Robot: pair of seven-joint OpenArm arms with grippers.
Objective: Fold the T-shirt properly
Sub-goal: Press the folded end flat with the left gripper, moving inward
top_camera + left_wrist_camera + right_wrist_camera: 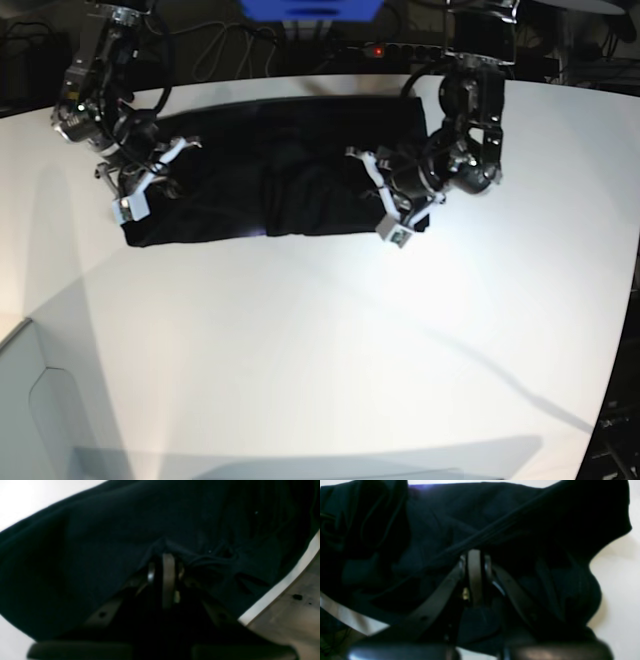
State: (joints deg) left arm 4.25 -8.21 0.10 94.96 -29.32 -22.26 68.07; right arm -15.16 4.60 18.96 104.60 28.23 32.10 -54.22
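Observation:
The black T-shirt [290, 170] lies in a long crumpled band across the far part of the white table [300, 330]. At the band's right end, my left gripper [378, 195] is raised above the table. In the left wrist view its fingers [167, 556] are together, with T-shirt [100, 542] fabric bunched at their tips. My right gripper [150, 178] is at the band's left end. The right wrist view shows it [475, 553] shut on a fold of the T-shirt [495, 510]. No print shows on the cloth.
A power strip [375, 48] with a red light, cables and a blue object [310, 8] sit behind the table's far edge. The table's edge [275, 592] runs close to my left gripper, with floor beyond it. Bare white tabletop fills the near half.

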